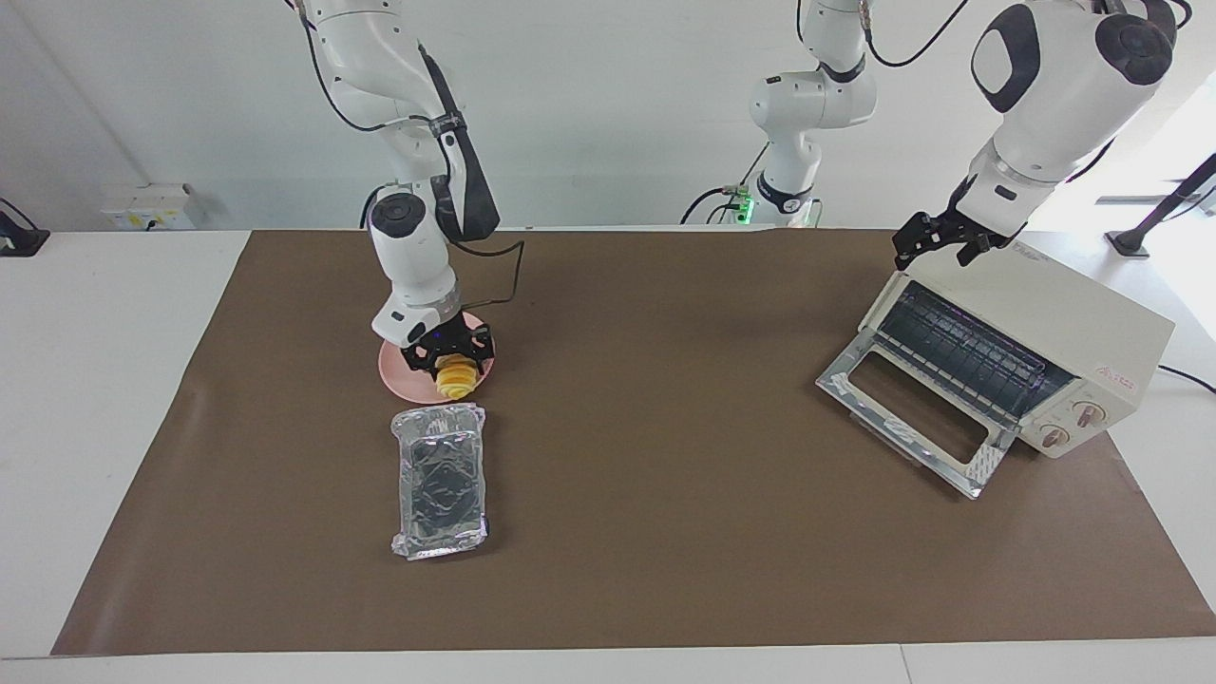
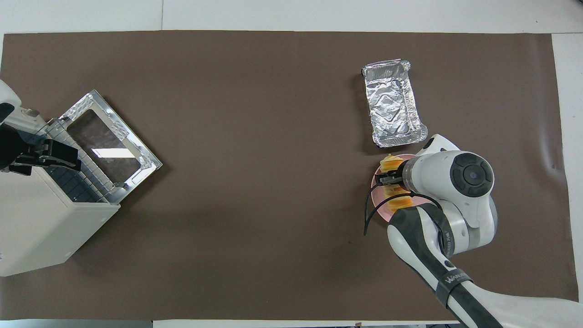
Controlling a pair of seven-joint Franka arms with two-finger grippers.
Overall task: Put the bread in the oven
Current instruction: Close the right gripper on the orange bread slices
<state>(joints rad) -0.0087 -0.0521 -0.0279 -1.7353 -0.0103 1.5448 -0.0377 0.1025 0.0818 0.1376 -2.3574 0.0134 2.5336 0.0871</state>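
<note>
Grasp step in hand: right gripper (image 1: 446,357) astride bread (image 1: 457,383) on plate (image 1: 394,367), nine o'clock in facing view; pinching or spread, cannot tell. Waiting over oven (image 1: 1073,318): left gripper (image 1: 945,243), grip likewise unreadable. Next: firm squeeze, clean lift.

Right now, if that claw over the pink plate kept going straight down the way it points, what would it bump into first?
The right gripper points down at the bread on the pink plate, so it would likely meet the bread first. It seems already down around it, though contact is hard to confirm.
</note>
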